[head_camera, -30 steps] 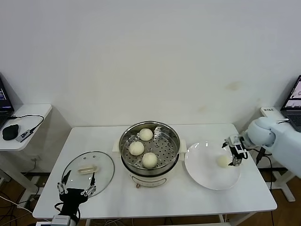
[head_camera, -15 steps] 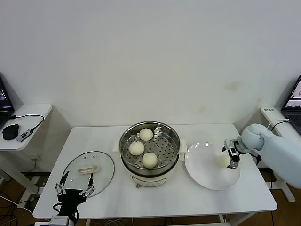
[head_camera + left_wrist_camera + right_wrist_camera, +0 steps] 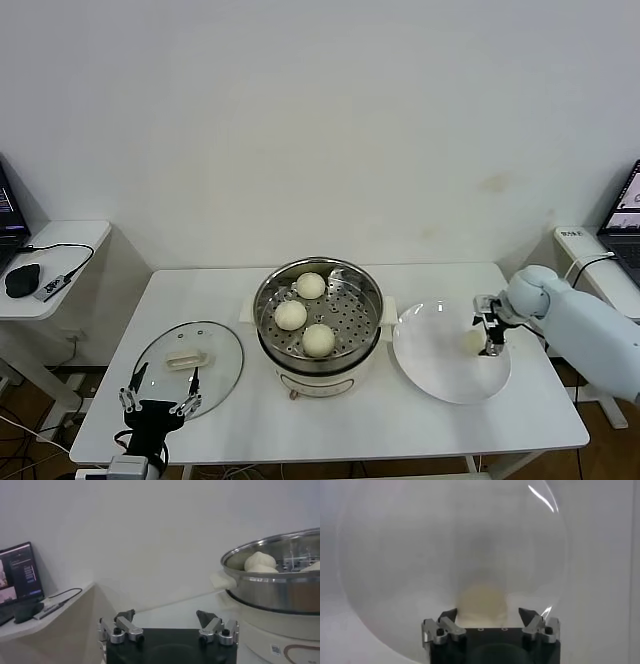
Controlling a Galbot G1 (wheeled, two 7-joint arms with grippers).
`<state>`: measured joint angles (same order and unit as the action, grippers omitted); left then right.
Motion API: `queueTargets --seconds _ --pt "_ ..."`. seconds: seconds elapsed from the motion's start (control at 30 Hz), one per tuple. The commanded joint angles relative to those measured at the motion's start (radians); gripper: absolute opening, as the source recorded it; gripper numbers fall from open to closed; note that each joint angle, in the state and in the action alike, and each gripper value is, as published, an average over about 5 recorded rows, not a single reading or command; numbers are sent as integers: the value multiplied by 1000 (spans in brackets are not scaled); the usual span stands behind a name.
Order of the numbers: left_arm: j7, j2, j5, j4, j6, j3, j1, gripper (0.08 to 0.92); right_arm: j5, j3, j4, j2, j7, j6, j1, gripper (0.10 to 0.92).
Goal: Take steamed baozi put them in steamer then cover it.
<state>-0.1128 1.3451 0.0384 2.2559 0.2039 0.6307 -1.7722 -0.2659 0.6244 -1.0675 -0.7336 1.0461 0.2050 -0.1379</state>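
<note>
White counter's right end: right hand has dropped around the plate's last baozi, fingers apart, grasp pending.

Bright, even, diffuse light in the head view, soft shadows only. Mild glare on the steamer rim. Blurred, hazy close-up of the plate from the right wrist.

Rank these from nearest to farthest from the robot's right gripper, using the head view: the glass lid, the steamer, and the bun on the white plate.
1. The bun on the plate, right at the right gripper, on the table's right side.
2. The steamer, mid-table, left of the plate.
3. The glass lid, flat at the table's far left, by the left gripper.
</note>
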Motion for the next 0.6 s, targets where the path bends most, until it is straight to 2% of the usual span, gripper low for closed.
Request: queueTargets --seconds 0.03,0.33,0.6 --pt "0 1 0 1 1 -1 1 823 -12 -10 36 -22 15 5 -8 711" --pt "0 2 0 2 1 -1 0 823 -12 -6 29 -9 54 4 5 603" --pt "0 2 0 6 2 1 -1 823 51 60 -40 37 96 18 93 577"
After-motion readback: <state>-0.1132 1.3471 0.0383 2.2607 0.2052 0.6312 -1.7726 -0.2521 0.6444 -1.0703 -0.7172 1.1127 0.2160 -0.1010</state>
